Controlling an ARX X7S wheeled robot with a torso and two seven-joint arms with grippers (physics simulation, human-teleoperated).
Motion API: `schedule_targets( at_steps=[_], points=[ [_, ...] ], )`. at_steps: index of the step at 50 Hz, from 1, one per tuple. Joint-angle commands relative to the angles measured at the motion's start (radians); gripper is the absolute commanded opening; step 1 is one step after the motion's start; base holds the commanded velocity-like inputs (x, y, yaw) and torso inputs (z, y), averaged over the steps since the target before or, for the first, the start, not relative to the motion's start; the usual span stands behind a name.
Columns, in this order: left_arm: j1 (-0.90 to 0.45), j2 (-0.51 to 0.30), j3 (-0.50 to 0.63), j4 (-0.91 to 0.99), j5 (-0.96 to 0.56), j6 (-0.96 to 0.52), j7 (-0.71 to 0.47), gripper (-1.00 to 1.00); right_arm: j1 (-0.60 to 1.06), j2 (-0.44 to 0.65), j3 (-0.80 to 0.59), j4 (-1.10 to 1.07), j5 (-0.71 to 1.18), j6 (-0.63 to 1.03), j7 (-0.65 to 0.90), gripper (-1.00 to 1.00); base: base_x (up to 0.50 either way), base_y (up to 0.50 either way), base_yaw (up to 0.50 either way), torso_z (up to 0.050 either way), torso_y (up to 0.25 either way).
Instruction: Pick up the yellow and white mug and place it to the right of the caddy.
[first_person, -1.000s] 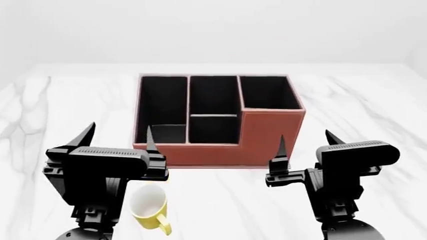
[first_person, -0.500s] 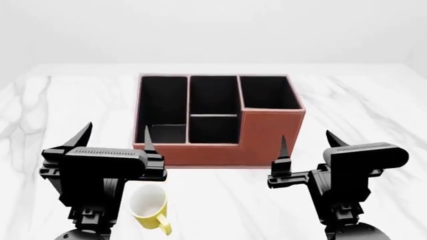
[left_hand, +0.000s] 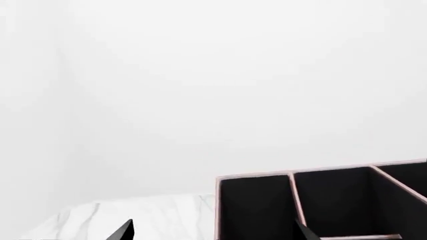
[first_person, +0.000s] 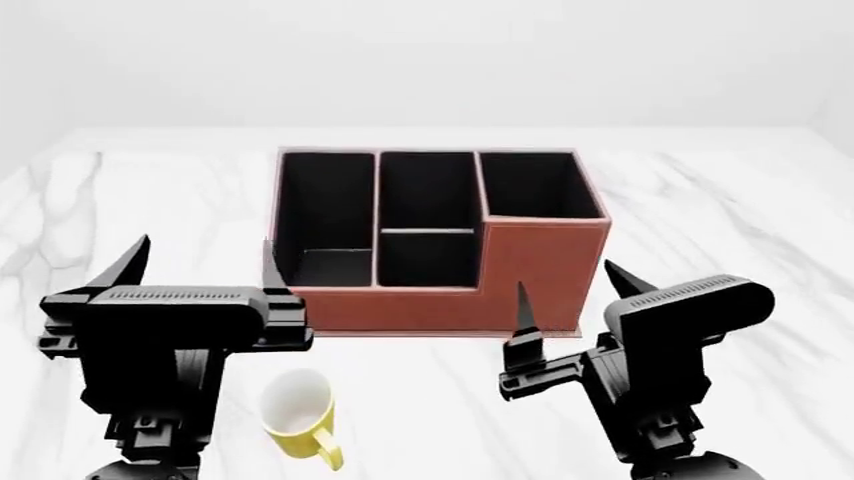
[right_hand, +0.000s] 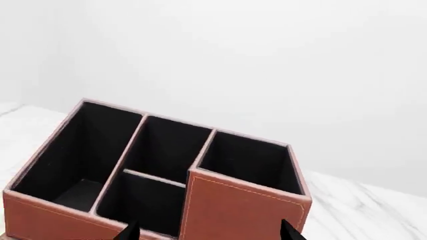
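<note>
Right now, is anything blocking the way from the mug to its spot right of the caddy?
Only the right gripper hovers over that route; the table right of the caddy looks bare. The mug stands free.

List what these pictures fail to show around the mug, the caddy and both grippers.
- Yellow and white mug: seen in the head view only; absent from both wrist views.
- Caddy: cut by the left wrist view's edges; its near side goes unseen there.
- Left gripper, right gripper: wrist views catch only the fingertips, at the frame edge.
- Caddy's compartment floors: mostly lost in black lining.
</note>
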Motion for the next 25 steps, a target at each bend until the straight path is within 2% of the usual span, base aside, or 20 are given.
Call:
schedule_targets(
  at_steps=[1, 12, 25],
  points=[
    [-0.026, 0.003, -0.032, 0.017, 0.015, -0.028, -0.004, 1.00, 0.037, -0.014, -0.107, -0.069, -0.025, 0.102, -0.009, 1.00, 0.00, 0.00, 0.00, 0.000, 0.000],
    [-0.039, -0.002, -0.049, 0.010, 0.004, -0.040, -0.033, 1.00, 0.055, -0.038, -0.227, -0.104, -0.011, 0.153, 0.000, 1.00, 0.00, 0.00, 0.00, 0.000, 0.000],
    [-0.056, -0.012, -0.044, -0.015, 0.014, -0.055, -0.078, 1.00, 0.059, -0.069, -0.341, -0.064, 0.012, 0.136, 0.011, 1.00, 0.00, 0.00, 0.00, 0.000, 0.000]
  ],
)
